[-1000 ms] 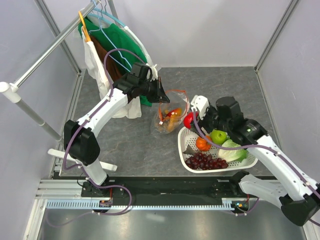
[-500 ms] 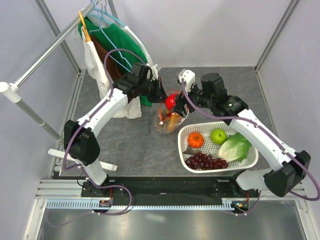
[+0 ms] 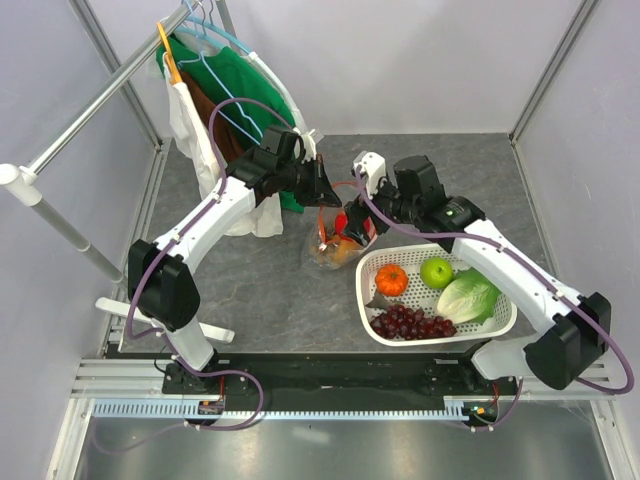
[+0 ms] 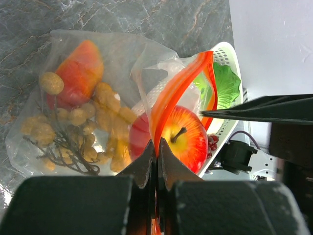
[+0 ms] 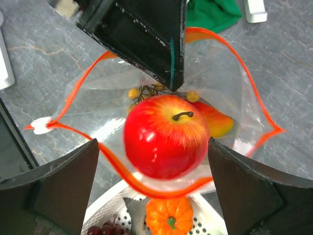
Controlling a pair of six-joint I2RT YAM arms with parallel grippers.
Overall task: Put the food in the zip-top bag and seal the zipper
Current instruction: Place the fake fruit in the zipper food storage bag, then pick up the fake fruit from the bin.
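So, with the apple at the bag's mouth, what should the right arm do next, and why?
Probably lift the right gripper straight up, clear of the zip-top bag. Its fingers stand wide with gaps either side of the red apple, which sits inside the mouth, so it looks released. The left gripper pinches the zipper, holding the mouth open.

A bag [image 3: 325, 255] lay on the table [image 3: 250, 285] just left of a basket [image 3: 361, 290], with an apple [image 5: 164, 136] in the bag's mouth.

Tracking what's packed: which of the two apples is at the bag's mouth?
The red apple, framed by the open right gripper at the zipper; the green apple sits in the basket.
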